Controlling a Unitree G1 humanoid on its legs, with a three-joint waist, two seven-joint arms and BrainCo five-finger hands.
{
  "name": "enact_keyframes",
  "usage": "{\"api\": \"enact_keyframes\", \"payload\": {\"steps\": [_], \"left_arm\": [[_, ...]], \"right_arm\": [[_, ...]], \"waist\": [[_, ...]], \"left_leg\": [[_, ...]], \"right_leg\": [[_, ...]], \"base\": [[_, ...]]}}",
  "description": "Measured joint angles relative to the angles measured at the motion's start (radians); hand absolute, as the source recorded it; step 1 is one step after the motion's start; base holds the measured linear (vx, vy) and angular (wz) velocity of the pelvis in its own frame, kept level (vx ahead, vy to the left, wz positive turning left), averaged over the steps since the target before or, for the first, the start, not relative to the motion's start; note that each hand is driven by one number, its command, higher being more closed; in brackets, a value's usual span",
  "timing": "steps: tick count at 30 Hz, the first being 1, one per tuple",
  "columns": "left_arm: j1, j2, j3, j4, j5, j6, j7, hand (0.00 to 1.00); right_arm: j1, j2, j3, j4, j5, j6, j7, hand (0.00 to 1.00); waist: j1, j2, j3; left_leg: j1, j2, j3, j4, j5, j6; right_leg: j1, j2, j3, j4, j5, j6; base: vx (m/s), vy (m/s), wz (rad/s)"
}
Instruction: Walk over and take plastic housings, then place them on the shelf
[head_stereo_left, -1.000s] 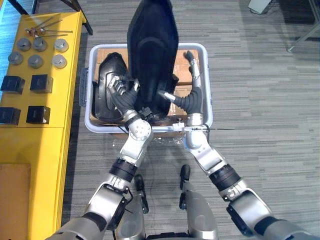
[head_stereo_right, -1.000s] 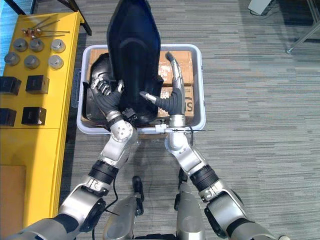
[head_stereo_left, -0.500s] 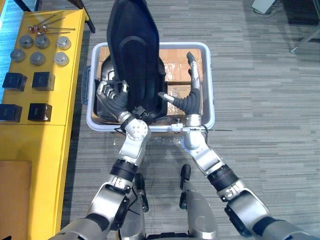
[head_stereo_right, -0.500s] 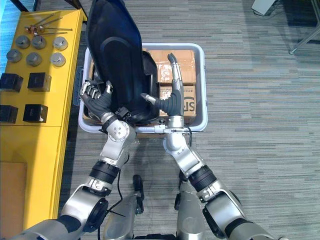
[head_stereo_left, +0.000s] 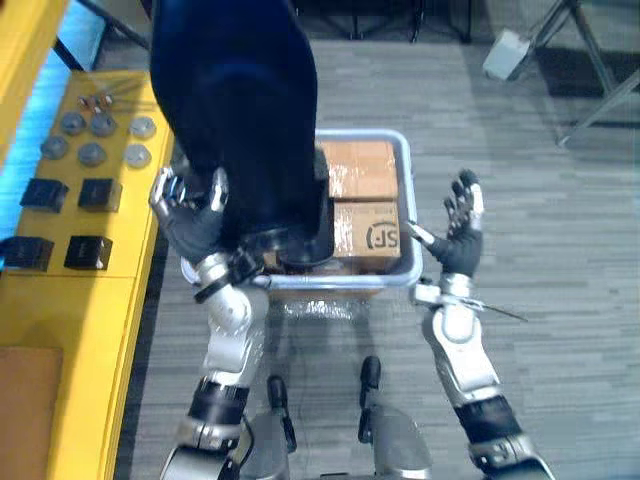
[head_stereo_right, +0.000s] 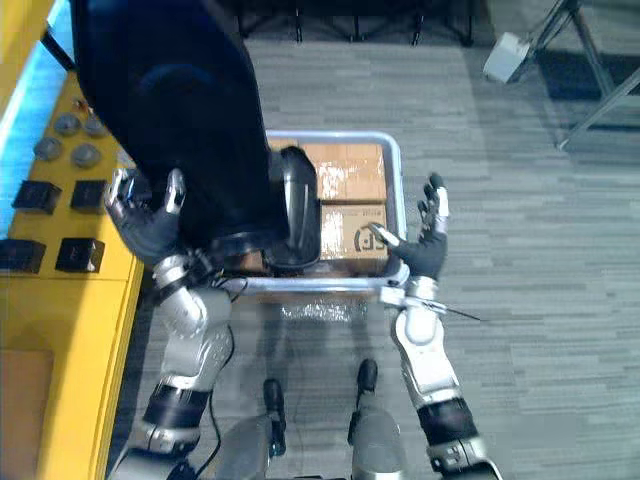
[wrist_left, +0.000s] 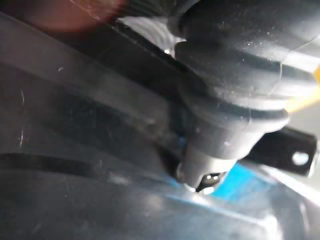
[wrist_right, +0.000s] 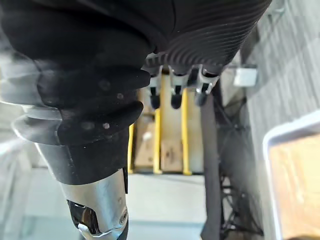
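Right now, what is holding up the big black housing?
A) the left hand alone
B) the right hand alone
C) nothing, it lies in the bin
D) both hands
A: the left hand grips the black housing at its lower edge, above the bin, while the right hand is open beside the bin, touching nothing.

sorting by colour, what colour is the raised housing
Black; the housing shows best in the right eye view.

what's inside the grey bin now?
In the grey bin, two cardboard boxes fill the right side, a dark part standing beside them. The black housing held up by the left hand covers the bin's left side, so what lies there cannot be seen.
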Motion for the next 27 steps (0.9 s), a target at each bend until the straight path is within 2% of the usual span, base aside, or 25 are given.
{"api": "enact_keyframes", "payload": {"steps": [3,8,10,12,18,20,23,27], "left_arm": [[0.104,-0.008,0.008,-0.055,-0.025,0.006,-0.083,1.00],[0.209,-0.027,0.074,-0.124,-0.025,0.080,-0.182,1.00],[0.242,-0.039,0.114,-0.141,-0.035,0.094,-0.205,1.00],[0.284,-0.042,0.148,-0.171,-0.051,0.122,-0.213,1.00],[0.381,-0.044,0.240,-0.226,-0.051,0.172,-0.218,1.00],[0.428,-0.061,0.309,-0.250,-0.054,0.194,-0.227,1.00],[0.509,-0.100,0.395,-0.264,-0.062,0.195,-0.226,1.00],[0.606,-0.136,0.449,-0.296,-0.086,0.195,-0.227,1.00]], "right_arm": [[0.041,0.000,-0.006,-0.010,0.047,-0.001,0.063,0.00],[0.070,0.011,-0.005,-0.014,0.130,0.004,0.188,0.00],[0.069,0.017,0.014,-0.014,0.131,0.012,0.217,0.00],[0.069,0.028,0.040,-0.011,0.151,0.041,0.239,0.00],[0.069,0.058,0.111,0.024,0.177,0.063,0.276,0.00],[0.054,0.076,0.129,0.056,0.186,0.073,0.279,0.00],[0.014,0.091,0.154,0.114,0.186,0.089,0.277,0.00],[-0.011,0.097,0.166,0.137,0.183,0.094,0.278,0.00]], "waist": [[0.007,0.014,-0.062],[0.030,0.058,-0.116],[0.039,0.061,-0.134],[0.055,0.055,-0.143],[0.103,0.042,-0.187],[0.136,0.035,-0.198],[0.176,0.028,-0.207],[0.212,0.026,-0.210]], "left_leg": [[0.041,-0.003,-0.002,-0.031,0.000,-0.001],[0.105,-0.010,-0.025,-0.062,0.001,-0.001],[0.104,-0.012,-0.033,-0.063,0.002,0.000],[0.112,-0.015,-0.061,-0.065,0.005,0.000],[0.104,-0.030,-0.142,-0.074,0.017,0.002],[0.100,-0.036,-0.179,-0.079,0.027,0.004],[0.101,-0.045,-0.206,-0.079,0.030,0.005],[0.099,-0.058,-0.242,-0.079,0.031,0.007]], "right_leg": [[0.042,0.002,-0.007,-0.029,-0.001,0.004],[0.106,-0.002,-0.032,-0.037,-0.012,0.016],[0.111,-0.005,-0.046,-0.037,-0.013,0.017],[0.134,-0.008,-0.076,-0.037,-0.017,0.017],[0.173,-0.021,-0.163,-0.038,-0.037,0.025],[0.191,-0.025,-0.202,-0.038,-0.040,0.026],[0.211,-0.031,-0.234,-0.038,-0.050,0.031],[0.231,-0.041,-0.274,-0.038,-0.063,0.035]], "base": [[0.08,-0.003,0.03],[0.04,0.009,0.11],[0.00,0.013,0.20],[-0.01,-0.003,0.30],[-0.01,-0.001,0.43],[0.01,0.004,0.52],[0.00,0.004,0.33],[-0.01,0.015,0.29]]}}
